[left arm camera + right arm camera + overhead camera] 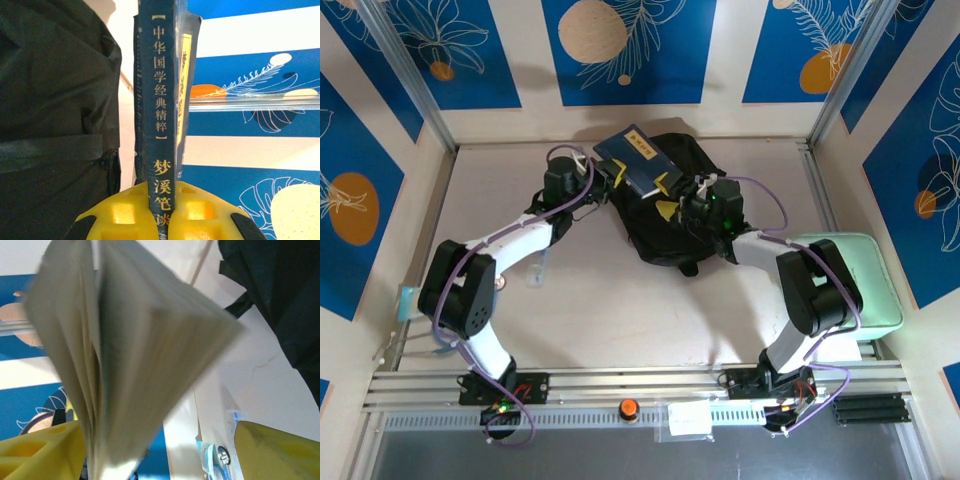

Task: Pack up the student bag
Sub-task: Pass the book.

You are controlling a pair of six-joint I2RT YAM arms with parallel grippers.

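Altogether one backpack, one book, two end effectors

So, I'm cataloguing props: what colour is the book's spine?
The book has a dark blue spine with gold lettering; left wrist view shows it best.

Black student bag slumped mid-table

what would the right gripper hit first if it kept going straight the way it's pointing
Most likely the book: its page edge sits right ahead of the right gripper, between its open jaws. How near is hard to judge in the blurred wrist view.
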